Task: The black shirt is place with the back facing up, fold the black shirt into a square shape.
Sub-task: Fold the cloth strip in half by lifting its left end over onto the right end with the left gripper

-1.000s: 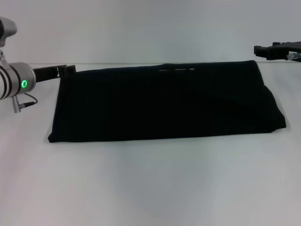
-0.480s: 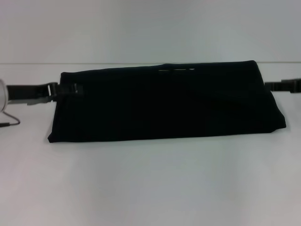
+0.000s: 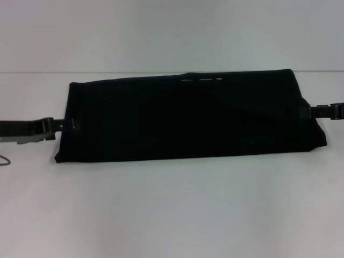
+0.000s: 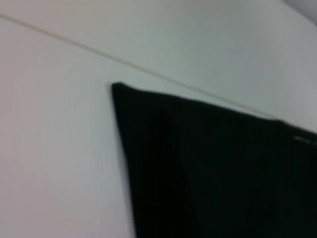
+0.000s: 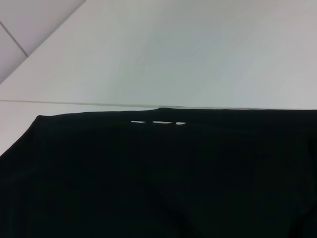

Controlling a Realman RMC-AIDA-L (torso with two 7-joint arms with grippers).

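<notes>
The black shirt lies flat on the white table as a wide folded rectangle. A few small white marks show along its far edge. My left gripper is low at the shirt's left edge, level with the cloth and touching it. My right gripper is at the right edge, its tip above the fabric. The left wrist view shows the shirt's far left corner. The right wrist view looks across the shirt with the white marks at its far edge.
The white table stretches wide in front of the shirt. A seam runs just behind the shirt, with more white table beyond.
Both arms have come down and toward me, from the shirt's far corners to the middle of its left and right edges. The shirt has not moved.
</notes>
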